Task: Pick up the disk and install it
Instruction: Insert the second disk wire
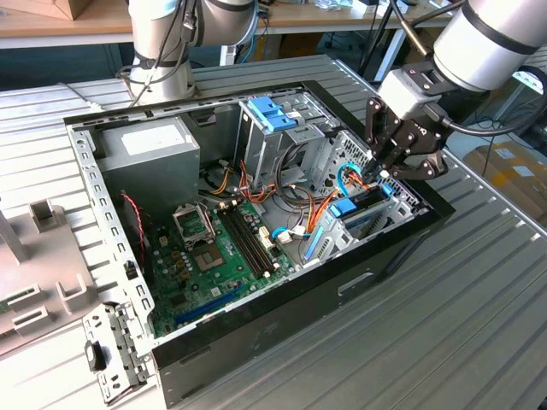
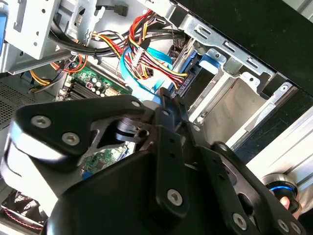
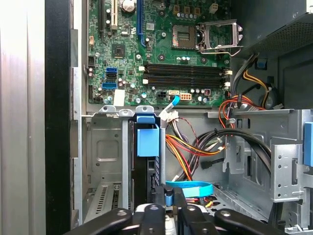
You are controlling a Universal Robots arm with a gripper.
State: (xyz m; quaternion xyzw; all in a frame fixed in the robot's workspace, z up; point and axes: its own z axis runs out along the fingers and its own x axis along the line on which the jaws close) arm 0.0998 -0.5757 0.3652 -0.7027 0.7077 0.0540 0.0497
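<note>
exterior view: ribbed metal tabletop (image 1: 479, 290) carries an open computer case (image 1: 282, 316), lying on its side with the panel off. the grey power supply (image 1: 154, 149) sits in the far corner toward the exterior view's left. the green motherboard (image 1: 214, 256) covers the floor of the case, cpu socket bare.

at the end toward the exterior view's right is the metal drive cage (image 3: 105, 147). the arm reaches down into it from above.

the disk (image 3: 148, 142) looks to be in the cage, standing on edge in a slot. its blue carrier tab faces up and a dark edge shows beneath it. nothing flat and silver lies loose on the tabletop.

the end effector (image 1: 382, 173) hangs just above the cage, tips down among the wiring, close to a blue flat cable (image 3: 190, 188). it is nearly closed and still closing; cannot tell whether it is pinching anything.

judgement: pick-up is done and the disk is in its bay. whether it is fully seated or cabled cannot be read from here.
</note>
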